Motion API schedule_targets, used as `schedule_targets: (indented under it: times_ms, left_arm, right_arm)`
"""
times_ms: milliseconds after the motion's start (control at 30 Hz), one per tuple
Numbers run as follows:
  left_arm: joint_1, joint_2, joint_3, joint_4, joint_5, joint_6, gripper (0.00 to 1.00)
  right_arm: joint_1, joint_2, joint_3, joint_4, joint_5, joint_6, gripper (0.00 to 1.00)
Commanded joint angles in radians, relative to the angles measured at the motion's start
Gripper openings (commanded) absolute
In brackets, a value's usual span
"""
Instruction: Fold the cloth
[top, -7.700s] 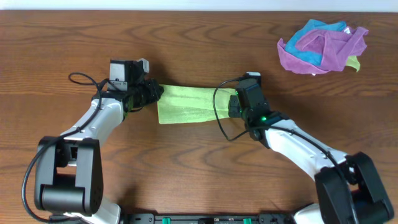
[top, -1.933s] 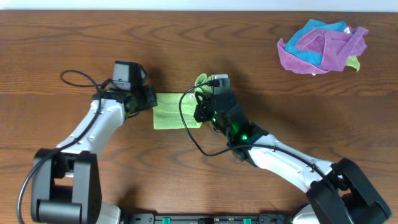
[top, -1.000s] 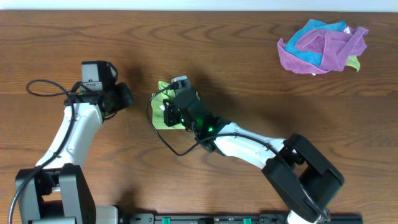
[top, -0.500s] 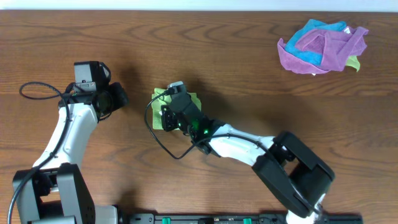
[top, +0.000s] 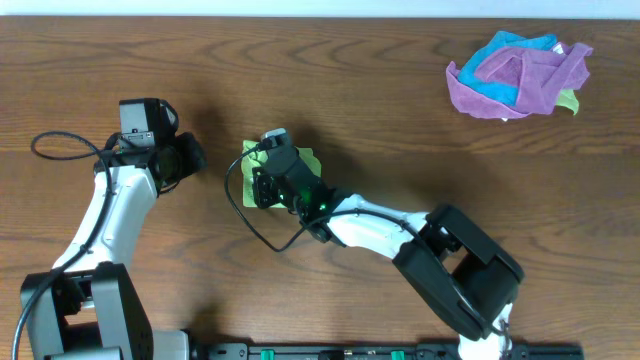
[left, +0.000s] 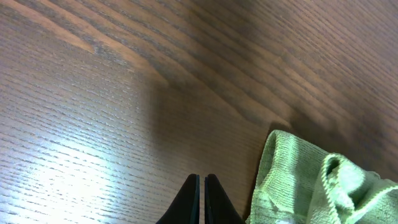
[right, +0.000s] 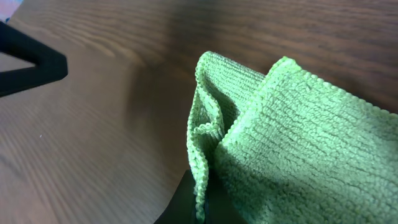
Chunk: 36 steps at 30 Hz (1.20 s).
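Here one cloth (right: 292, 137) sits pinched in the right tool (right: 202, 208) (left tool (left: 202, 199) closed, empty).

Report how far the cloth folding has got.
Done: the lime-green microfibre cloth lies doubled into a small layered bundle. In hand: the right gripper grips its folded edge. The left gripper is shut and empty, off the cloth. Left: release and flatten it.

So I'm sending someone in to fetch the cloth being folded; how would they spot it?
Start at the wooden table and look left of centre, where the right gripper is shut on the cloth's edge. It is a small folded lime-green bundle, lying alone. The only other cloths sit in a purple and blue pile at the far right corner.
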<state>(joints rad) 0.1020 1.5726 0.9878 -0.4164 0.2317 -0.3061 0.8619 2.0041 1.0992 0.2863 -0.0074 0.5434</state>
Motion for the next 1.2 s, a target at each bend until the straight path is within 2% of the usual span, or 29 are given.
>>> schedule_targets:
  times_ms: [0, 133, 233, 300, 367, 633, 733, 800, 833, 933, 1133, 1167]
  left_arm:
    - [0.004, -0.014, -0.011, -0.006, -0.010, 0.018, 0.06]
    - [0.004, -0.014, -0.011, -0.006, -0.010, 0.018, 0.06]
    - [0.004, -0.017, -0.011, -0.006, -0.010, 0.018, 0.06]
    - [0.004, -0.020, -0.011, -0.006, -0.010, 0.018, 0.06]
    - [0.004, -0.027, -0.011, -0.006, -0.010, 0.018, 0.06]
    - [0.019, -0.059, -0.011, -0.014, -0.015, 0.019, 0.06]
    - [0.045, -0.072, -0.011, -0.035, -0.013, 0.018, 0.06]
    - [0.069, -0.088, -0.011, -0.056, 0.000, 0.018, 0.13]
    - [0.080, -0.096, -0.011, -0.061, 0.006, 0.018, 0.16]
    - [0.106, -0.122, -0.011, -0.076, 0.033, 0.019, 0.29]
    - [0.127, -0.163, -0.011, -0.106, 0.104, 0.018, 0.71]
    - [0.127, -0.164, -0.011, -0.111, 0.112, 0.018, 0.75]
  right_arm:
    - [0.034, 0.012, 0.019, -0.006, -0.043, -0.024, 0.02]
    - [0.063, 0.012, 0.019, -0.007, -0.046, -0.037, 0.11]
    - [0.078, 0.012, 0.019, -0.011, -0.046, -0.037, 0.27]
    - [0.085, 0.012, 0.019, -0.018, -0.046, -0.037, 0.33]
    - [0.091, 0.012, 0.019, -0.021, -0.046, -0.045, 0.43]
    - [0.095, 0.010, 0.019, -0.002, -0.144, -0.044, 0.62]
    - [0.095, 0.000, 0.019, -0.003, -0.179, -0.045, 0.77]
    - [0.094, -0.017, 0.019, -0.006, -0.179, -0.050, 0.88]
    - [0.093, -0.028, 0.019, -0.008, -0.177, -0.062, 0.98]
    - [0.085, -0.060, 0.019, -0.022, -0.175, -0.082, 0.99]
    - [0.051, -0.158, 0.019, -0.100, -0.119, -0.108, 0.99]
    - [0.045, -0.176, 0.019, -0.120, -0.105, -0.108, 0.99]
